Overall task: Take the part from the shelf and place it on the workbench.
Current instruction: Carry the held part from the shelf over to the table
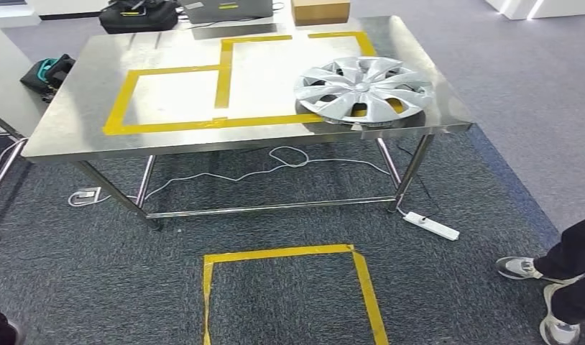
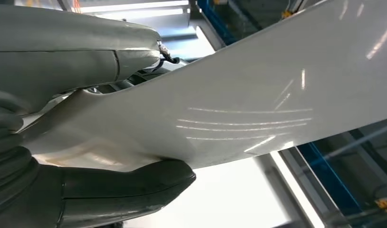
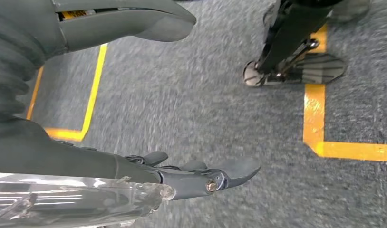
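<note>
Steel worktop (image 1: 81,118): marked with yellow tape outlines (image 1: 171,123).

Hubcap (image 1: 363,88): silver, lying flat near the worktop's front right corner, partly over the tape.

Part (image 2: 258,90): a broad, glossy white panel held in the left hand (image 2: 87,142); the thick thumb (image 2: 130,187) presses against one face, the darker fingers (image 2: 77,52) lie along the other, pinching the panel's edge.

Right hand (image 3: 134,142): hanging above grey carpet (image 3: 182,95); fingers (image 3: 215,173) stretched out and spread apart from the thumb (image 3: 130,21), holding nothing. A clear plastic piece (image 3: 72,199) sits at the wrist.

Floor: yellow tape square (image 1: 289,287) in front of the worktop; white power strip (image 1: 431,226) and cable beneath; a person's shoes (image 1: 537,291) at the right.
</note>
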`<control>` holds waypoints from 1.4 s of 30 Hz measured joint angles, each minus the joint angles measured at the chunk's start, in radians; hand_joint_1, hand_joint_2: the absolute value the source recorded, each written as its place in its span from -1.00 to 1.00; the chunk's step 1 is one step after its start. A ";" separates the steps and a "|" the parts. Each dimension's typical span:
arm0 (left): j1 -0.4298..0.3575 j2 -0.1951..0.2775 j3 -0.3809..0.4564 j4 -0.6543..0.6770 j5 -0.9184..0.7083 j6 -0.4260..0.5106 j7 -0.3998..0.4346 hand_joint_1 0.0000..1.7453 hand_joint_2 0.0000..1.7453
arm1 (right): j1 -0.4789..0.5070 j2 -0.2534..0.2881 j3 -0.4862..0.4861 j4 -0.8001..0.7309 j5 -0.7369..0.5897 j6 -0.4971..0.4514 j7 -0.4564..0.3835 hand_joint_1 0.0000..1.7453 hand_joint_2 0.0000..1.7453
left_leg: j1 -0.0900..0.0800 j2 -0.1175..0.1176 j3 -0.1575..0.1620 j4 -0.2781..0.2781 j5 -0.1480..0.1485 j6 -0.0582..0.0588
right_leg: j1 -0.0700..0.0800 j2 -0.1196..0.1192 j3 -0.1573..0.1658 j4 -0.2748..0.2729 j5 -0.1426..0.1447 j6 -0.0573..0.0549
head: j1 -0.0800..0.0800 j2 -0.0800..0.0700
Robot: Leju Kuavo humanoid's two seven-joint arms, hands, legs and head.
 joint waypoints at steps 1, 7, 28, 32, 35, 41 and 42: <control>0.001 0.000 0.002 0.000 -0.003 -0.002 0.000 1.00 1.00 | 0.002 0.000 0.000 0.000 0.000 0.001 -0.001 -1.00 1.00 | 0.000 0.016 -0.035 0.072 -0.032 -0.002 | 0.002 -0.017 0.000 0.000 -0.001 -0.003 | -0.002 0.000; 0.014 0.001 0.018 -0.002 -0.025 -0.018 0.005 1.00 1.00 | -0.004 0.010 -0.002 0.000 -0.008 0.005 -0.012 -1.00 1.00 | -0.003 0.044 0.034 -0.042 0.050 0.011 | 0.011 -0.090 0.006 0.001 -0.013 -0.001 | -0.002 0.000; -0.022 0.037 0.024 -0.004 -0.099 -0.076 0.062 1.00 1.00 | -0.018 0.047 -0.022 0.003 -0.040 0.014 -0.019 -1.00 1.00 | -0.002 0.051 0.111 -0.186 0.077 0.064 | 0.012 -0.061 0.012 -0.001 -0.023 0.039 | 0.002 0.000; -0.023 0.036 0.022 -0.003 -0.097 -0.074 0.068 1.00 1.00 | -0.011 0.047 -0.030 0.003 -0.040 0.015 -0.031 -1.00 1.00 | 0.009 0.039 0.121 -0.193 0.075 0.057 | 0.002 -0.026 -0.119 0.226 -0.102 0.051 | 0.006 0.000; -0.014 0.034 0.021 -0.003 -0.082 -0.073 0.069 1.00 1.00 | -0.008 0.047 -0.033 0.003 -0.039 0.012 -0.056 -1.00 1.00 | 0.027 0.025 0.130 -0.178 0.056 0.032 | -0.017 -0.026 -0.087 0.124 -0.015 0.076 | 0.006 0.000; 0.004 0.031 0.025 -0.005 -0.064 -0.071 0.059 1.00 1.00 | -0.010 0.054 -0.034 0.010 -0.035 0.009 -0.071 -1.00 1.00 | 0.034 0.014 0.127 -0.137 0.021 -0.005 | -0.026 -0.009 -0.025 0.027 -0.005 0.041 | 0.000 0.000; 0.005 0.031 0.025 -0.005 -0.064 -0.071 0.058 1.00 1.00 | -0.010 0.054 -0.034 0.010 -0.035 0.009 -0.071 -1.00 1.00 | 0.035 0.018 0.122 -0.124 0.015 -0.006 | -0.023 -0.009 -0.021 0.028 -0.009 0.032 | -0.003 0.000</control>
